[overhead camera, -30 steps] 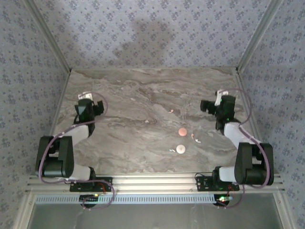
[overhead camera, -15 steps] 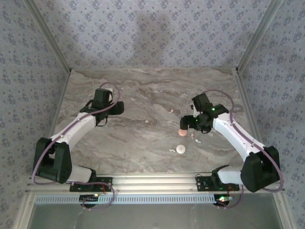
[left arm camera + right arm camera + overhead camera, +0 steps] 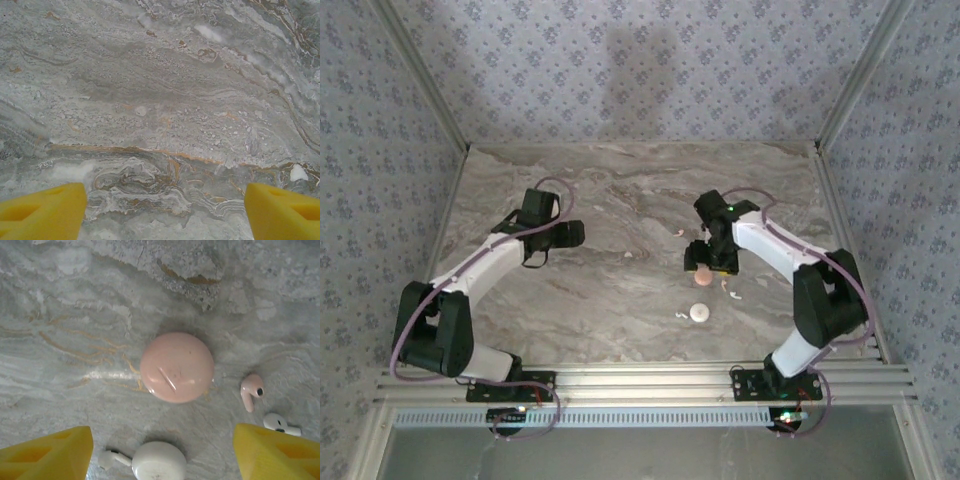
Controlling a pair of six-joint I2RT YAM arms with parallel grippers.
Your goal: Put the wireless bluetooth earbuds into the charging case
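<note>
left end effector point(image 3: 163, 210), spread wide, hovers above the marble table point(image 3: 165, 100).

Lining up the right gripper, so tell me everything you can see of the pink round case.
The pink round case is a glossy, plastic-looking disc, slightly domed, with a short slanted mark on top. It looks shut and lies flat on the marble table. Nothing touches it: a pink earbud and a white round case lie close by but apart, and the yellow fingers of the right gripper stand wide of it.
</note>
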